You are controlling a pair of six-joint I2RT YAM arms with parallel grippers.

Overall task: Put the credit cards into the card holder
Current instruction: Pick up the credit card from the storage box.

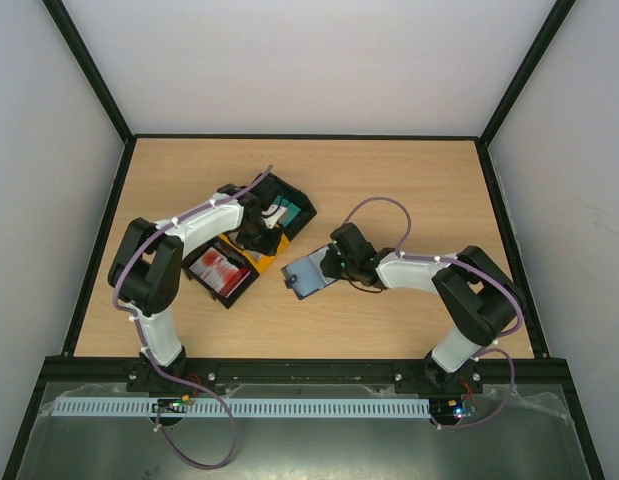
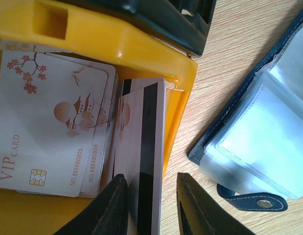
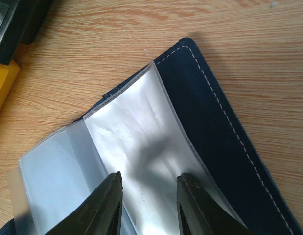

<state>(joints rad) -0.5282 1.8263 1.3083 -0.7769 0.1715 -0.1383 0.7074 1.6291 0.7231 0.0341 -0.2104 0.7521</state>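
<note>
Now striped card (image 2: 141, 156) betw. parted L claw (image 2: 151, 178) in yellow tray (image 2: 117, 44); card holder (image 3: 215, 112) under parted R claw (image 3: 149, 178).

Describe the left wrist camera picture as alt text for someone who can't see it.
The left gripper straddles a dark-striped credit card in a yellow tray, jaws not yet closed on it. White VIP cards lie flat beside it; to the right, the navy card holder lies open on the wooden table.

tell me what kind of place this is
Probably a robot test cell: a wooden table boxed in by plain white walls, with a left arm and right arm bolted at its near edge.
</note>
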